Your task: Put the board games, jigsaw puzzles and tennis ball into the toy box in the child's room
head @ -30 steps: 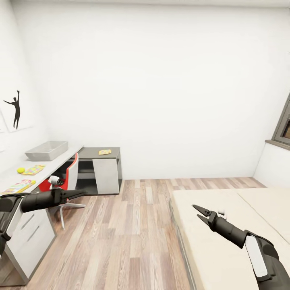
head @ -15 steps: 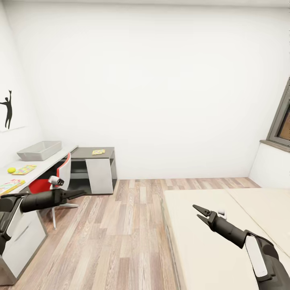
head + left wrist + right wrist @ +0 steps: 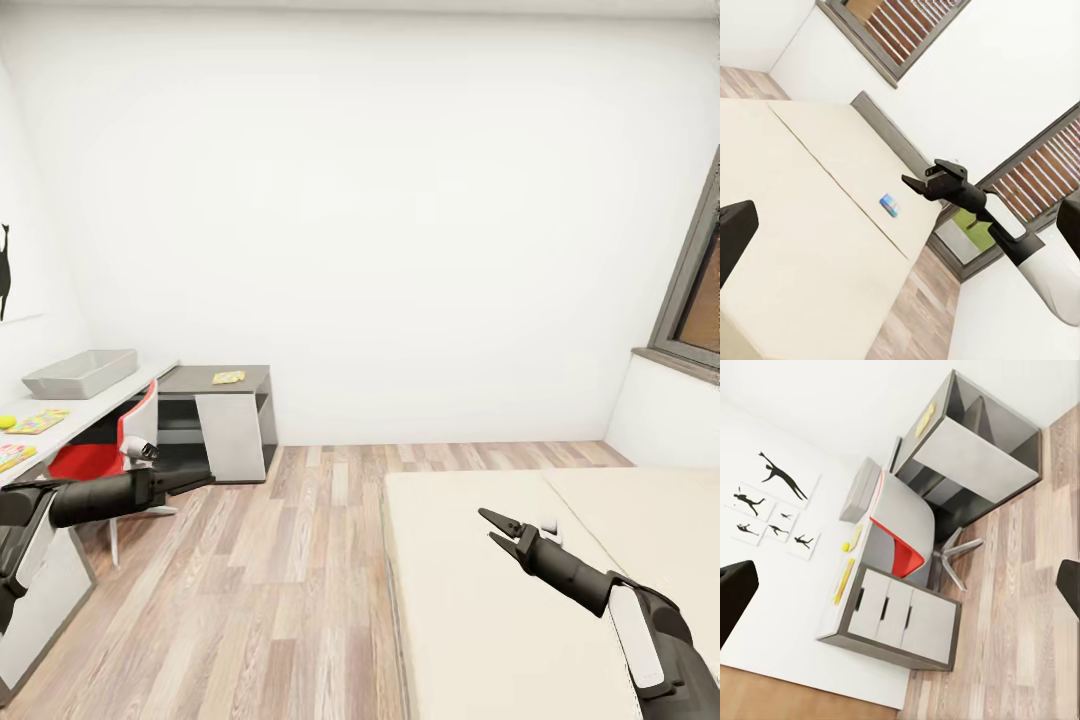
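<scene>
My left arm reaches forward at the left of the head view, forearm about level over the floor. My left tool (image 3: 195,480) is open, with the fingers wide apart. It holds nothing.

My right arm extends forward over the near part of the bed (image 3: 480,600), forearm rising toward the tool. My right tool (image 3: 492,528) is released: two fingers spread in a V, nothing between them. The same tool shows in the left wrist view (image 3: 916,185), fingers apart, hanging over the mattress.

Task items:
- Tabletop (image 3: 110,395) at far left, against the left wall: light grey section joined to a dark grey section in the far corner.
- Toy box (image 3: 80,373) on the light section, toward its far end.
- Tennis ball (image 3: 7,422) nearer me on the same section, just beside a jigsaw puzzle (image 3: 40,420).
- A second colourful flat piece (image 3: 12,455) at the left edge of the view, nearer still; cropped, cannot tell what it is.
- Small yellow flat item (image 3: 228,377) on the dark section; too small to identify.
- One small blue board game (image 3: 889,204) lies on the mattress, near the headboard (image 3: 896,139), seen in the left wrist view.

Other:
- Red chair (image 3: 105,450) is tucked at the tabletop, just beyond my left forearm.
- Right wrist view looks across at the tabletop (image 3: 896,502), white drawers (image 3: 900,619) and black silhouette prints (image 3: 772,502) on the wall.
- Both tools are well apart from every task item.
</scene>
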### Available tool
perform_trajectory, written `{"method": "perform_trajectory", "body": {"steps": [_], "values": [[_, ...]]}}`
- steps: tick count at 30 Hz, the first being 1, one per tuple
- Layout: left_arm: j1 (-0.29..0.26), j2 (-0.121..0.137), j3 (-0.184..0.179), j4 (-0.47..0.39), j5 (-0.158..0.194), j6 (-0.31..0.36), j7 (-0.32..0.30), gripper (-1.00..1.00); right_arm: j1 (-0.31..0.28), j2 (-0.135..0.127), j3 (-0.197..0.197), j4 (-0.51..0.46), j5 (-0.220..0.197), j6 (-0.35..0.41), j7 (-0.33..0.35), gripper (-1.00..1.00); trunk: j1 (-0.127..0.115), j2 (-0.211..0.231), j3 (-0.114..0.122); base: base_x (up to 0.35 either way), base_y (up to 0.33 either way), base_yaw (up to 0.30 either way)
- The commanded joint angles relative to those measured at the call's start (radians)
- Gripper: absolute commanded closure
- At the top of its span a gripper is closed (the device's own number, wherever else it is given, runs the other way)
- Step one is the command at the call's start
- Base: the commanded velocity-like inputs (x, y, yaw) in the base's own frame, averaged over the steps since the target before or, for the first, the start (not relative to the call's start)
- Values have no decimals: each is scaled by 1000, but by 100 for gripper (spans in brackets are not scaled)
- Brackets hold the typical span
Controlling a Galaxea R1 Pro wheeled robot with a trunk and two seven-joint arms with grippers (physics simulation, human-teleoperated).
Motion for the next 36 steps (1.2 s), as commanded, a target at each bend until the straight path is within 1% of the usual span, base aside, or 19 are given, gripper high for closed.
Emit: {"method": "perform_trajectory", "body": {"steps": [1,36], "values": [[-1,0,0,0,0,11,-4,-100,0,0,-1,1,0,5,3,-100,0,-1,0,0,-300,0],[-1,0,-1,0,-2,11,-2,-100,0,0,-1,0,0,5,4,-100,0,-1,0,0,-300,0]]}}
